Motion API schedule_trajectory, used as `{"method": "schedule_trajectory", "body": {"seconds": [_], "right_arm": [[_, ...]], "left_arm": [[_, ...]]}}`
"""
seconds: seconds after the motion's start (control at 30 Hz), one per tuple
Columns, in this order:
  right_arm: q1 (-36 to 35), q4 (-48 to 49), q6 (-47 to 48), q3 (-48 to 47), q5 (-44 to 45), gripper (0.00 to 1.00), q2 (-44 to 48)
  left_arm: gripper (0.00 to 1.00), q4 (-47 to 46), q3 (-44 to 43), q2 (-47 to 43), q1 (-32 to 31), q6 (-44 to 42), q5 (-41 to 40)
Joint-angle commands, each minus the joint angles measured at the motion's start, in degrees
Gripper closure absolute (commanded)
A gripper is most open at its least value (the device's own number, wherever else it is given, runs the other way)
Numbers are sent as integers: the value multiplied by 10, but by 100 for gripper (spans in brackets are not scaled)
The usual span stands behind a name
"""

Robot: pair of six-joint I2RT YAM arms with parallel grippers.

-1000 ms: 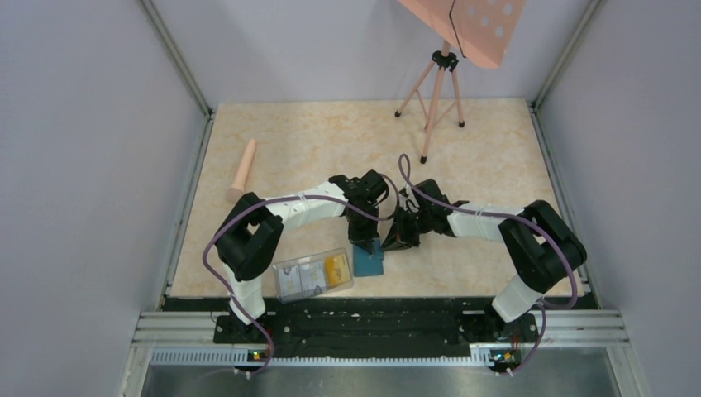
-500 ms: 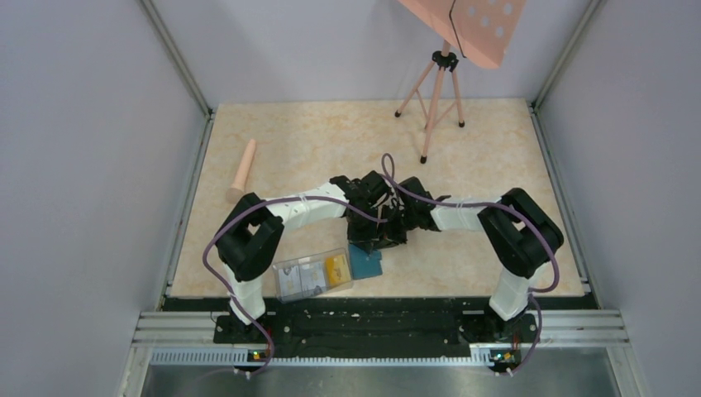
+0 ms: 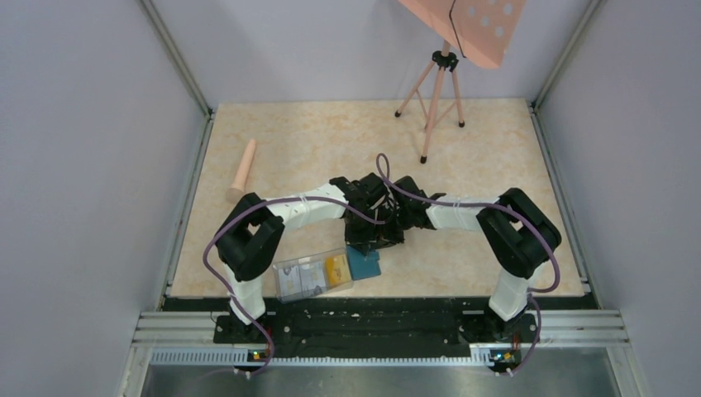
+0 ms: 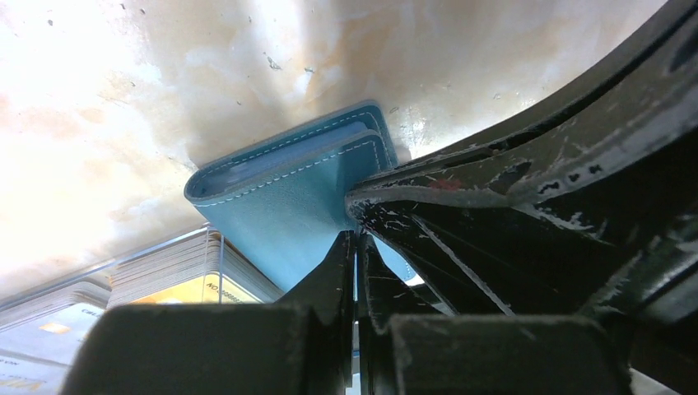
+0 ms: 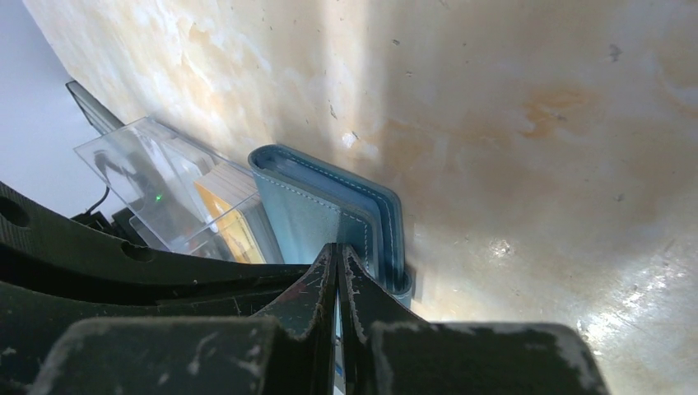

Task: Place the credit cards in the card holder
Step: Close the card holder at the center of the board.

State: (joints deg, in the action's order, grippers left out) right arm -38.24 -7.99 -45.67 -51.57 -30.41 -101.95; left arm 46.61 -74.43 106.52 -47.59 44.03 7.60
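The teal card holder (image 3: pixel 365 265) lies folded shut on the table near the front edge. It also shows in the wrist views as the card holder (image 4: pixel 284 193) and the card holder (image 5: pixel 325 210). My left gripper (image 3: pixel 367 237) and right gripper (image 3: pixel 388 235) meet side by side just above its far edge. The left gripper (image 4: pixel 355 237) is shut, its tips against the holder's top cover. The right gripper (image 5: pixel 337 248) is shut too, its tips on the same cover. The credit cards (image 3: pixel 335 269), yellow-orange and pale, sit stacked in a clear box (image 3: pixel 310 278) beside the holder.
A pink tripod (image 3: pixel 436 91) with a peach panel stands at the back. A peach peg (image 3: pixel 242 169) lies at the left. The black front rail (image 3: pixel 364 318) runs just in front of the box and holder. The right gripper's finger (image 4: pixel 535 173) fills the right of the left wrist view.
The right arm has moved slightly left, keeping its gripper beside the left gripper over the card holder. The holder has shifted slightly left. The left arm has barely moved.
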Motion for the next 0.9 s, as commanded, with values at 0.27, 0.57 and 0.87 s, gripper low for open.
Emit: {"method": "schedule_trajectory", "body": {"seconds": [0.27,0.57,0.87], "right_arm": [[-7,-63,31,1,77,100,-1],[-7,-62,34,2,73,100,-6],[-7,-65,36,0,69,100,-6]], "left_arm": [[100,-1,22,-24,-2,12,-13],[100,2,34,-43,-1,26,-16],[100,11,37,-21,0,23,-25]]}}
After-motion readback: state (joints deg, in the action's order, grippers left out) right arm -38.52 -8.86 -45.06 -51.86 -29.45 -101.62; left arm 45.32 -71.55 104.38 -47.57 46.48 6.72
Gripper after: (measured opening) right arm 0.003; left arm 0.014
